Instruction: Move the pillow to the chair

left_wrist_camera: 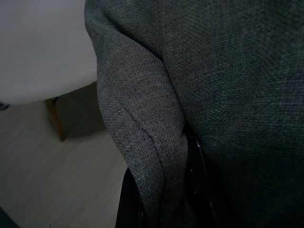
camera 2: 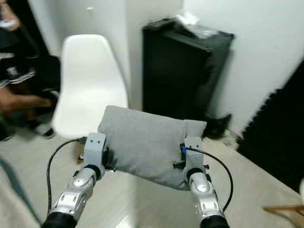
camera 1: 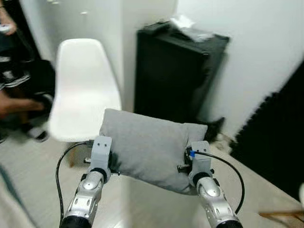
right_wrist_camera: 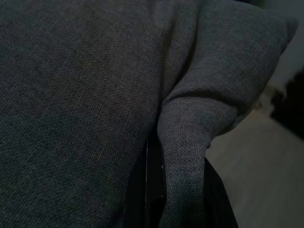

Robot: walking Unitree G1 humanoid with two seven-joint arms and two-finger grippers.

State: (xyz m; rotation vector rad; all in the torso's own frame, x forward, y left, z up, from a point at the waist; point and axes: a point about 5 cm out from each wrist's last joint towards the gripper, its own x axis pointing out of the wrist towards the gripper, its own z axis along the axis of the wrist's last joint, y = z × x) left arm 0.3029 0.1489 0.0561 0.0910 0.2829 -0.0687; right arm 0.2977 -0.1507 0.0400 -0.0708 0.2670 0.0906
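**Two grippers, one pillow, carried toward the chair**

Two arms of mine hold the grey pillow (camera 1: 149, 149) off the floor, ahead of my chest. In the head view, my left gripper (camera 1: 105, 159) pinches its left end and my right gripper (camera 1: 192, 164) its right end. The white chair (camera 1: 80, 92) stands ahead and to my left, near but not under the pillow; a black cabinet (camera 1: 178, 71) stands beside it against the wall, and a person (camera 1: 14, 95) sits further left.

Left wrist view: a seamed fold of pillow fabric is clamped between my black fingers (left_wrist_camera: 128, 199), with the chair seat beyond.

Right wrist view: a bunched corner is likewise clamped between my fingers (right_wrist_camera: 216, 199).

To do this step well, I judge I should keep both pinches firm and level, turn left, and release only above the seat.
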